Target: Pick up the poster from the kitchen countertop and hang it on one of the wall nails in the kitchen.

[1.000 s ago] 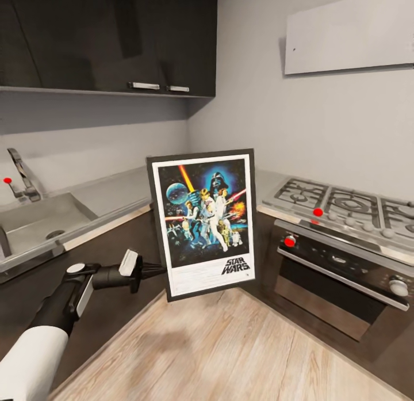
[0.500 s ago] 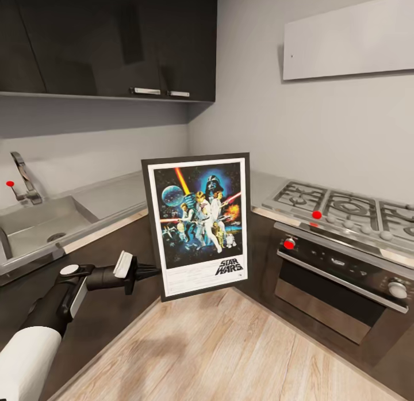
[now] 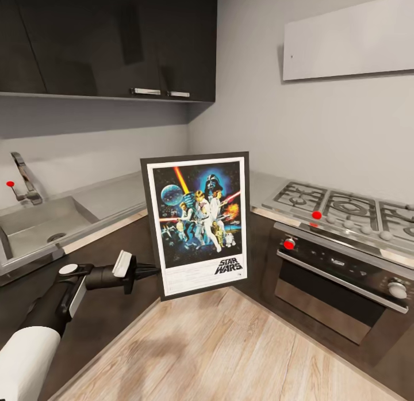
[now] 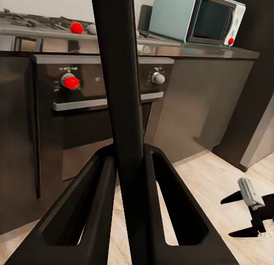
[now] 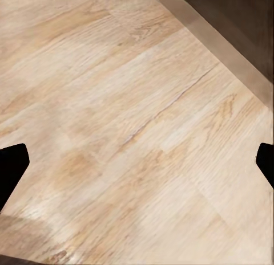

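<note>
Above floor, left gripper [image 3: 154,270] gripping poster [image 3: 196,222]

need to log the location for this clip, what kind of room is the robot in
A home kitchen, by the look of it: a stainless sink with a tap on the left, a gas hob above a built-in oven on the right, and a microwave on the counter.
</note>
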Available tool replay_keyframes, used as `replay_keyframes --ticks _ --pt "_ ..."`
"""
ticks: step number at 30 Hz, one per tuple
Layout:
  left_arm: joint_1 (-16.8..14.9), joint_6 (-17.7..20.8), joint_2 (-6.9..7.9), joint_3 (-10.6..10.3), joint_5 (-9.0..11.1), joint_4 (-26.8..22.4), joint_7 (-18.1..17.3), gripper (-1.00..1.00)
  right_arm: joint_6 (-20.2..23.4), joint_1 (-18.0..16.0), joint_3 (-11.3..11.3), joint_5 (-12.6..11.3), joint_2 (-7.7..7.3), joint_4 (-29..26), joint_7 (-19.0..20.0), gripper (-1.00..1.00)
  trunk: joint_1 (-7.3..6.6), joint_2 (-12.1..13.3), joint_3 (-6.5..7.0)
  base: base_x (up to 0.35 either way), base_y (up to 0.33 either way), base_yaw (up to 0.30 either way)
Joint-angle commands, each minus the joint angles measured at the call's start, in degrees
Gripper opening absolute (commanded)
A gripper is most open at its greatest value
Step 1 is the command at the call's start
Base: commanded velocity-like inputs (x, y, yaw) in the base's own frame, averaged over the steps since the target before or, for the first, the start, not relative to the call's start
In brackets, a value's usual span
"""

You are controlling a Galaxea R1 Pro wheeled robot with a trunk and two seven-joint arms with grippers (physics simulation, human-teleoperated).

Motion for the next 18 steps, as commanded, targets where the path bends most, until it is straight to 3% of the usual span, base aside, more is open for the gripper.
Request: replay_keyframes --ticks 1,7,9,15,18 --pt "0.0 0.4 0.01 0.0 0.0 0.0 -0.2 -1.00 -0.1 -0.1 0.0 0.6 -0.06 -0.9 -0.4 1.00 0.00 0.0 -0.06 0.000 0.000 0.000" --pt "0.0 0.4 0.02 0.0 0.1 -0.1 -0.2 -1.00 1.5 -1.1 0.0 0.1 -1.52 -9.1 3.8 1.00 0.00 0.0 -0.06 0.000 0.000 0.000" --pt "0.0 0.4 0.06 0.0 0.0 -0.1 -0.2 -1.00 7.8 -3.2 0.0 -0.3 -2.03 -13.4 10.3 1.00 0.00 0.0 -0.06 0.000 0.000 0.000" --pt "0.0 0.4 1.35 0.0 0.1 -0.1 -0.2 -1.00 19.0 -8.1 -0.1 -0.5 -3.46 -19.9 18.9 1.00 0.00 0.0 -0.06 0.000 0.000 0.000" --pt "0.0 0.4 1.70 0.0 0.1 0.0 -0.2 -1.00 23.3 -13.0 -0.3 -1.4 -5.49 -21.3 24.0 1.00 0.00 0.0 -0.06 0.000 0.000 0.000"
